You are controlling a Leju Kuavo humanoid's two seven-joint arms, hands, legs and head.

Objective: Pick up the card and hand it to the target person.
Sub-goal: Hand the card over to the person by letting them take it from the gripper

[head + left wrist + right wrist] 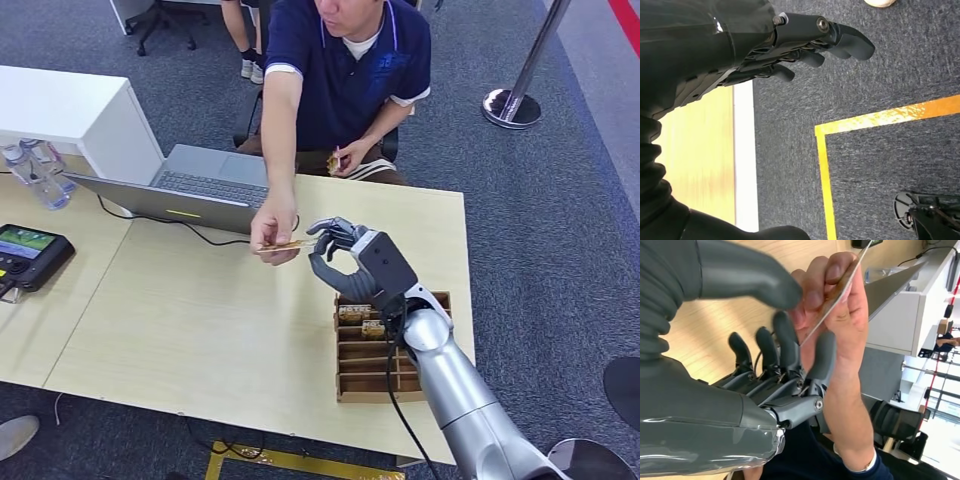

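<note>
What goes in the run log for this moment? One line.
phase: handover | card: pinched by person's hand | right robot hand: open beside card | left robot hand: hanging, holding nothing

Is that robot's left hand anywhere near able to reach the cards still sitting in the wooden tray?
Probably not. The left hand hangs below the table edge over the carpet, while the wooden tray with its remaining cards lies on the table's far right, under the right hand and its arm.
</note>
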